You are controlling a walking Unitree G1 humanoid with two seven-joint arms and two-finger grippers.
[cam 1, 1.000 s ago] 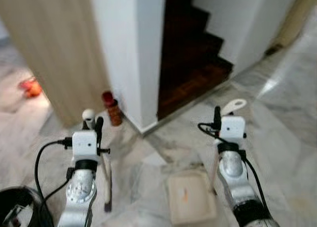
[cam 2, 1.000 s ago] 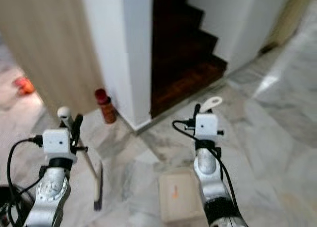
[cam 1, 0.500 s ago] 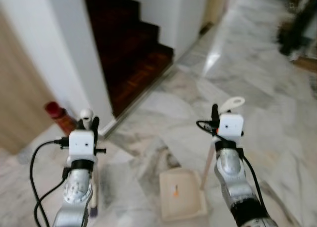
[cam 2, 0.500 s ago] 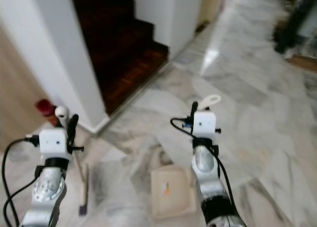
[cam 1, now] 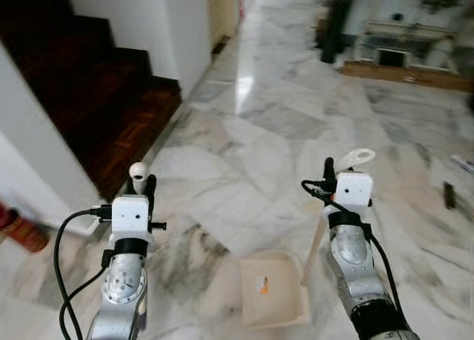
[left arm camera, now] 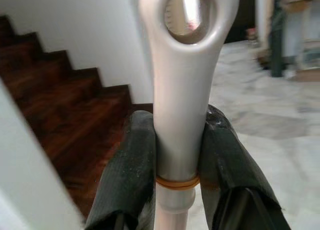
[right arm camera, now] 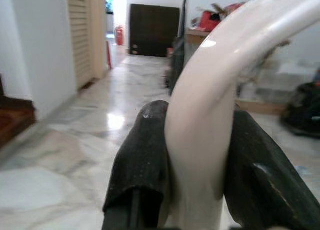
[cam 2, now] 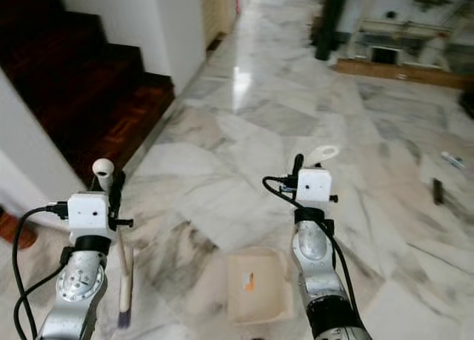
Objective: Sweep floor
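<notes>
Two pincers raised low in the eye views: left pincer (cam 1: 141, 184) at lower left, right pincer (cam 1: 329, 170) at lower right, cream dustpan (cam 1: 272, 290) on marble floor (cam 1: 252, 140) between. Left wrist: clamped on broom handle (left arm camera: 181, 84). Right wrist: clamped on dustpan handle (right arm camera: 210, 109).

Both silver arms forward, wrists upright; left pincer (left arm camera: 177, 155) and right pincer (right arm camera: 197, 155) each clamped on handle.

Dark wooden stairs (cam 1: 89, 88), white wall (cam 1: 167, 25), red bottle (cam 1: 18, 232) by wall, cluttered low shelf (cam 1: 404, 55) far off.
</notes>
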